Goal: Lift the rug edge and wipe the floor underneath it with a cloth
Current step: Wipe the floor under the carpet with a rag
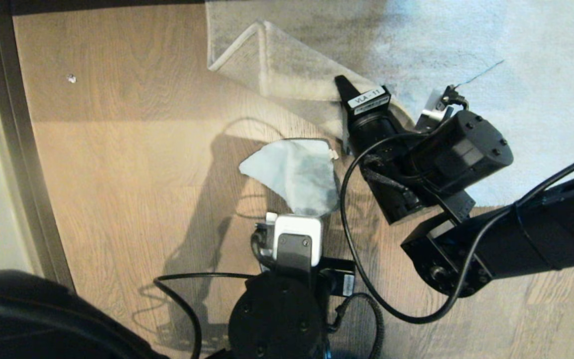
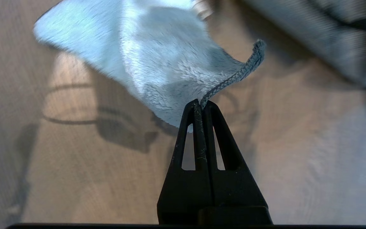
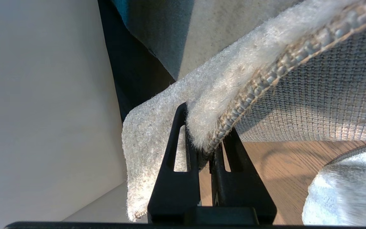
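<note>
Wood floor point(image 1: 117, 174) under the "VLA-11"-labelled right hand point(image 3: 206, 149) pinching the rug edge point(image 3: 233, 117); left hand point(image 2: 201, 105) grips the cloth point(image 2: 157, 57).

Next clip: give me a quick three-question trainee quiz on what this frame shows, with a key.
1. True or false: the right gripper is shut on the rug edge.
2. What does the left gripper hold? A) the cloth B) a cable C) nothing
3. Fill in: under the lifted rug, the bare ____ shows.

Key:
1. True; the rug edge is pinched and raised.
2. A; the cloth hangs from its shut tips, out over the floor.
3. Floor.
</note>
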Robot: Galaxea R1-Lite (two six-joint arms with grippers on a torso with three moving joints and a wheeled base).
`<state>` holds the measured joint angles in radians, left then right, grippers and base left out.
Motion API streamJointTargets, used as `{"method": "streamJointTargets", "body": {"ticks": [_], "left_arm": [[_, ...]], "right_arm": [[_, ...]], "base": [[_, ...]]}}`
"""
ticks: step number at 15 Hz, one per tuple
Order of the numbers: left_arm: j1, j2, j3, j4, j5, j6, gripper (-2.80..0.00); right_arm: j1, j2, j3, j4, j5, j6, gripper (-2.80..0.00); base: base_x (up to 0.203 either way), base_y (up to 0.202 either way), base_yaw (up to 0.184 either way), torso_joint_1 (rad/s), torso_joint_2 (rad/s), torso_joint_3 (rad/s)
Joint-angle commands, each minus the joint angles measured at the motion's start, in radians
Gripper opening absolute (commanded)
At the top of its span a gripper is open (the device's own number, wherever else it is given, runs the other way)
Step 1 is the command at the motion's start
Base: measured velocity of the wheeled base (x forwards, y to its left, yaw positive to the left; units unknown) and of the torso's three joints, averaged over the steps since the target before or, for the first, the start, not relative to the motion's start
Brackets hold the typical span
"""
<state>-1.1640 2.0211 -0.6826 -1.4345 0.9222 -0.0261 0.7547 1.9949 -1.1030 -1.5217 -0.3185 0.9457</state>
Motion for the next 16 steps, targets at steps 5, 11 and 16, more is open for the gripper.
{"method": "streamJointTargets", "body": {"ticks": [5,11,16], "left_arm": [[0.175,0.132,-0.011,-0.105,0.009,-0.007,-2.80],[0.319,0.177,-0.093,-0.112,0.010,-0.009,-2.80],[0.377,0.194,-0.167,-0.102,0.010,-0.004,-2.80]], "right_arm": [[-0.003,0.002,0.000,-0.048,-0.002,0.005,-2.80],[-0.004,0.002,0.000,-0.048,-0.002,0.005,-2.80],[-0.003,0.008,0.000,-0.048,-0.002,0.005,-2.80]], "base": [[0.000,0.000,0.000,0.000,0.00,0.000],[0.000,0.000,0.000,0.000,0.00,0.000],[0.000,0.000,0.000,0.000,0.00,0.000]]}}
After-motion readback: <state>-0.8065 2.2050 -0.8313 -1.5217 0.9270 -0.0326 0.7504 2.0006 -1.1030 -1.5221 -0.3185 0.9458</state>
